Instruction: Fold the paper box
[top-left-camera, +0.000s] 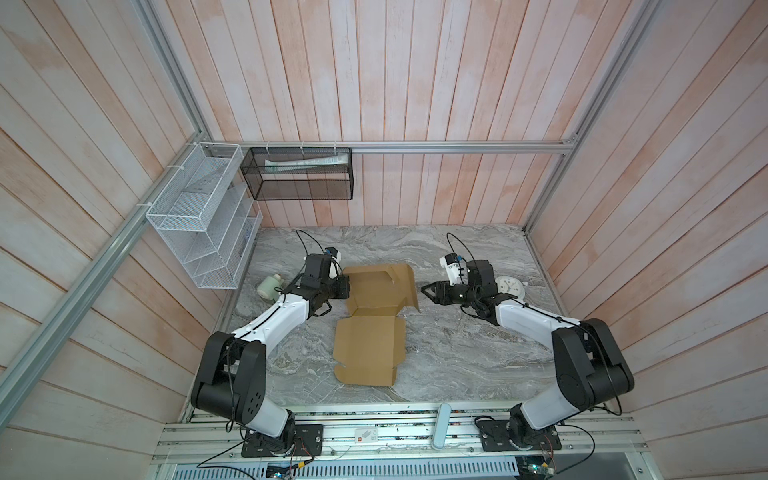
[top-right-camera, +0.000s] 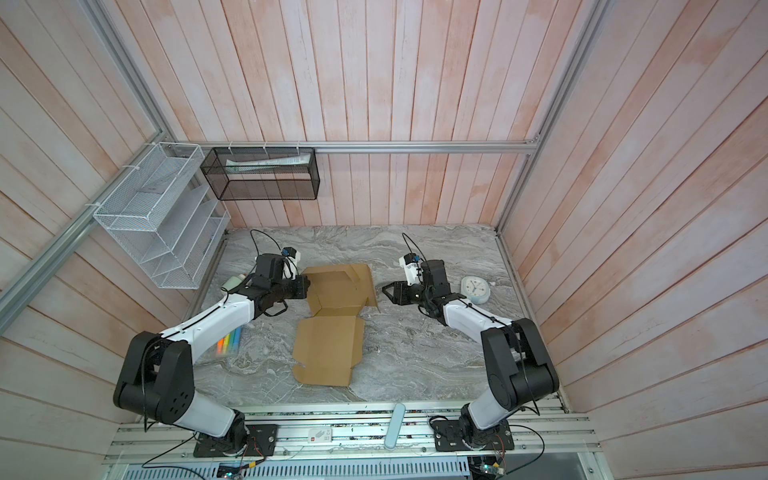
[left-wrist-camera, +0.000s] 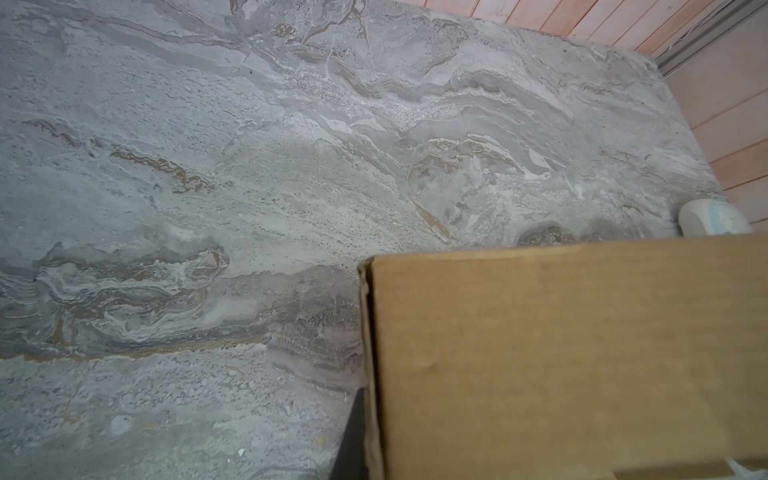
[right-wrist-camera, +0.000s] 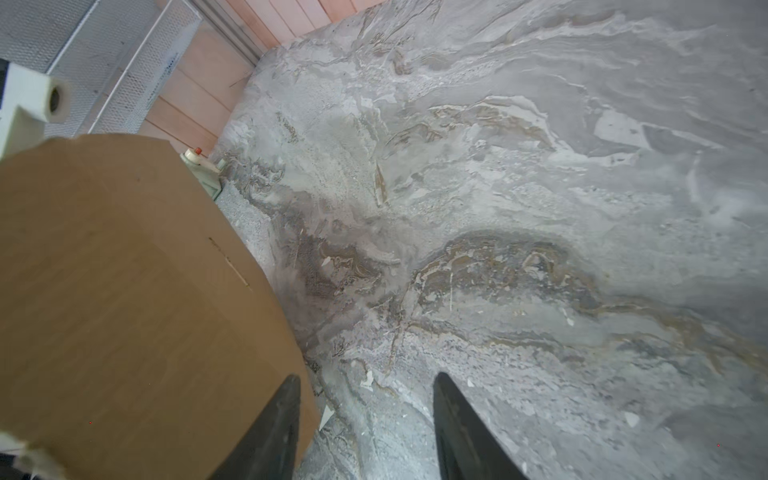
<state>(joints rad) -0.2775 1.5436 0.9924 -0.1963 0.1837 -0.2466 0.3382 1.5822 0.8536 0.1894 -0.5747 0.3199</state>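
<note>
- Mid-table on the grey marble top (top-left-camera: 457, 353) lies one paper box (top-left-camera: 365, 349), its near panel flat and its far half with the side flaps raised.
- Left gripper (top-left-camera: 344, 286) is pinched closed on the box's left flap. In the left wrist view the cardboard hides one finger.
- Right gripper (right-wrist-camera: 368, 378) stands half-spread just beside the right flap, with nothing between its jaws.
- One round clock (top-left-camera: 510, 286) sits partly covered by the right arm; one small pale bottle (top-left-camera: 268, 287) sits beside the left arm.
- Two baskets hang on the walls: a white wire rack (top-left-camera: 199, 216) and a black mesh basket (top-left-camera: 297, 174).
</note>
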